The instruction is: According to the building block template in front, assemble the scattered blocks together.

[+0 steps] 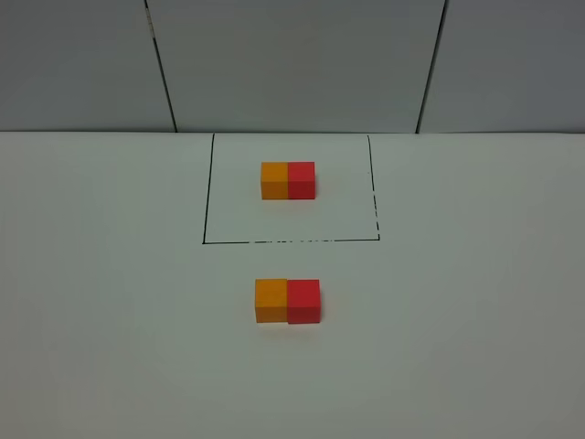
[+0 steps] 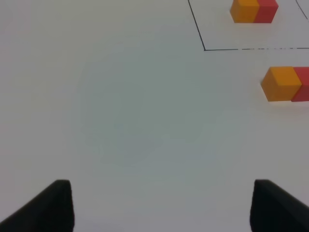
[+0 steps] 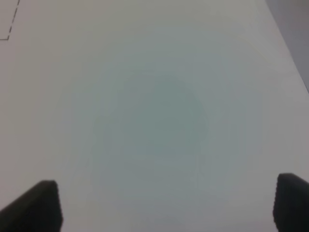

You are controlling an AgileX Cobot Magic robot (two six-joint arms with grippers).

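I see my left gripper with fingers spread wide over bare white table, holding nothing. Ahead of it and off to its right, well apart, sit the scattered blocks: the orange cube touches the red cube side by side. Farther on lies the building block template inside its black outline. My right gripper is also spread and empty, open table all round it, the table edge ahead to its right.
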